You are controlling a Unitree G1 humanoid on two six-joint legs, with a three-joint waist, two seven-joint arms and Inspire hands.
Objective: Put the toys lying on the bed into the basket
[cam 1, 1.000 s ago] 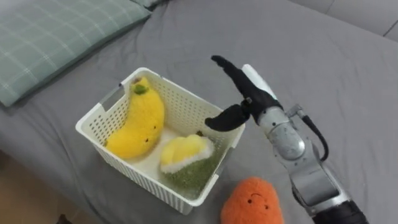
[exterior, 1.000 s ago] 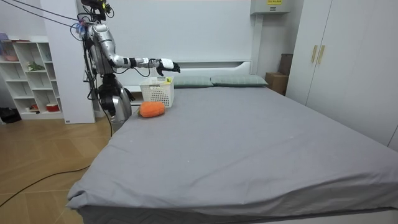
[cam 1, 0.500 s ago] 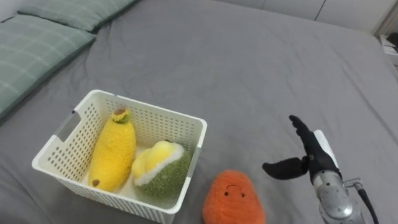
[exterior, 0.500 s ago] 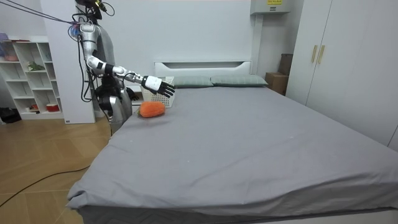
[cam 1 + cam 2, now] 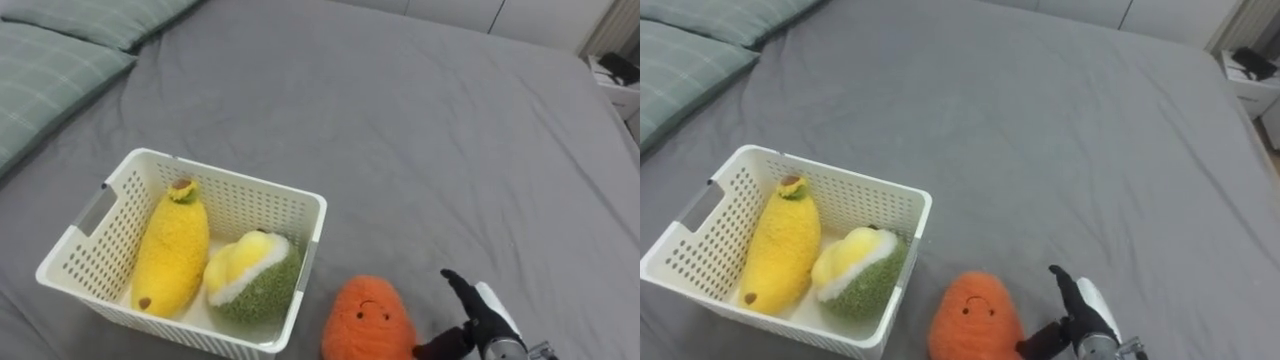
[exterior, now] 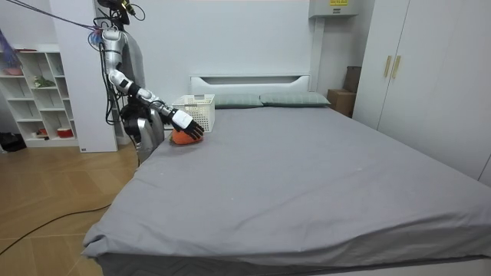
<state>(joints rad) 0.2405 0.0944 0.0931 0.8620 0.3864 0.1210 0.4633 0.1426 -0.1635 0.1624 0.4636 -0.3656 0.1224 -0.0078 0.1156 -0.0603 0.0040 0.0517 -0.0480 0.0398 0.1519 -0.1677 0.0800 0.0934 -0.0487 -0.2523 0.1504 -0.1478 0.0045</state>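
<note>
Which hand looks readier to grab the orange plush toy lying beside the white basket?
Right, most likely: the right hand hangs open close beside the orange plush toy.

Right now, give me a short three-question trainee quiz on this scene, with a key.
1. True or false: the orange toy lies inside the white basket.
2. How many toys are in the basket?
3. The right hand is: A open; B shut on the orange toy; C shut on the basket.
Key: 1 false, it lies on the bed. 2 two, a yellow toy and a green toy. 3 A.
</note>
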